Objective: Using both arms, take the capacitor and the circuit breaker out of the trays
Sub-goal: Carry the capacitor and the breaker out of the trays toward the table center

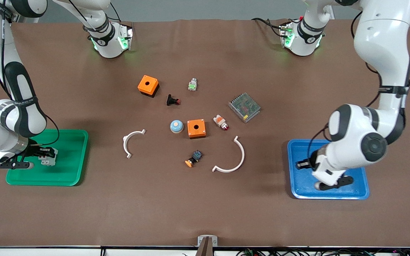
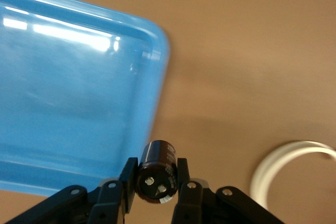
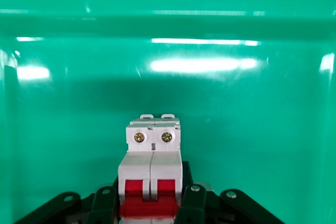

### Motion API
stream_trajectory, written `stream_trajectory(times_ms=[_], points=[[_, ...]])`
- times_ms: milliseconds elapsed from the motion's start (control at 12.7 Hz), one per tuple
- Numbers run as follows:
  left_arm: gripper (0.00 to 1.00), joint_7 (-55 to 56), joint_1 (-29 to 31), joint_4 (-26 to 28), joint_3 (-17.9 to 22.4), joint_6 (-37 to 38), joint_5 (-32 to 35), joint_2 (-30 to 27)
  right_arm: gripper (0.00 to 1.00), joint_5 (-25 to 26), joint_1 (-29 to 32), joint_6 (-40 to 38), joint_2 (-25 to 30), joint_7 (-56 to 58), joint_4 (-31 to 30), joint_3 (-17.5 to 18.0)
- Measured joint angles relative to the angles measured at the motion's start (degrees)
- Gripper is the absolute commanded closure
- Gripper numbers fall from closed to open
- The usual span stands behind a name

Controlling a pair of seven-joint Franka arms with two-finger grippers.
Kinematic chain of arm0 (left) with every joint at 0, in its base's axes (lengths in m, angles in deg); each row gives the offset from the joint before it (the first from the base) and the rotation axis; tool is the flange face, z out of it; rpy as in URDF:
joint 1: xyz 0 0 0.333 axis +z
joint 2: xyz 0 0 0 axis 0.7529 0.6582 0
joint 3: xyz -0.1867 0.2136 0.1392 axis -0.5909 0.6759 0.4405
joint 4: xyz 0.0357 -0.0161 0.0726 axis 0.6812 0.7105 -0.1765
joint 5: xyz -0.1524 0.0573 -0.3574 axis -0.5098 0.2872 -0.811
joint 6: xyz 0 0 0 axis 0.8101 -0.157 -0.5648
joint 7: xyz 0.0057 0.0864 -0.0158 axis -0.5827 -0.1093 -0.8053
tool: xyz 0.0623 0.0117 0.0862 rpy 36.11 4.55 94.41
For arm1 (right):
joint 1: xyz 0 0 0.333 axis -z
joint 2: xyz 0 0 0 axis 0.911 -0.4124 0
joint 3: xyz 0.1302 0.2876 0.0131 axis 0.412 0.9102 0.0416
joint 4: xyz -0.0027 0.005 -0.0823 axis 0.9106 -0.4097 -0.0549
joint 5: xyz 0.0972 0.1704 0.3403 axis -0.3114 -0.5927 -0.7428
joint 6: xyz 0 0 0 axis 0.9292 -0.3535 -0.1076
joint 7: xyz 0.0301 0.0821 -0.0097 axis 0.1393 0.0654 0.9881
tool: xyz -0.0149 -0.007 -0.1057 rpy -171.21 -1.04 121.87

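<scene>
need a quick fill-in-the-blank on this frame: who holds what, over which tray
1. The right gripper is shut on the ____.
2. The right gripper is over the ____ tray.
3. The left gripper is shut on the ____, by the blue tray.
4. Two ____ boxes sit on the table between the trays.

Missing words: breaker; green; capacitor; orange

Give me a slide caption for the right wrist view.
Right gripper holds the breaker over the green tray.
</scene>
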Motion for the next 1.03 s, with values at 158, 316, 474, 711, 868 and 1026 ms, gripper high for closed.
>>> stream_trajectory(times_ms=[158,316,474,711,868,1026], points=[[0.78,6.57,-5.68,-2.2,-0.02,0.0,0.0,1.26,1.0,0.0,-1.9,-7.89,0.98,-0.09,4.31,0.0],[0.78,11.51,-10.88,-4.05,0.15,-0.03,0.0,3.39,1.0,0.0,-4.87,-17.41,3.14,-2.32,9.09,0.05],[0.78,14.69,-14.8,-5.19,0.55,-0.44,0.0,5.85,1.0,-0.01,-9.39,-22.03,5.94,-8.81,10.19,0.18],[0.78,16.52,-19.75,-6.05,4.13,-4.61,0.0,9.65,0.98,-0.02,-19.2,-22.76,7.46,-23.09,8.49,0.44],[0.78,16.84,-21.25,-6.29,5.25,-7.81,0.0,12.02,0.98,-0.02,-26.02,-19.81,7.44,-31.55,6.94,0.49],[0.78,16.84,-21.33,-6.67,5.3,-8.74,0.0,13.6,0.98,-0.02,-31.64,-15.37,7.35,-38.02,4.89,0.52]])
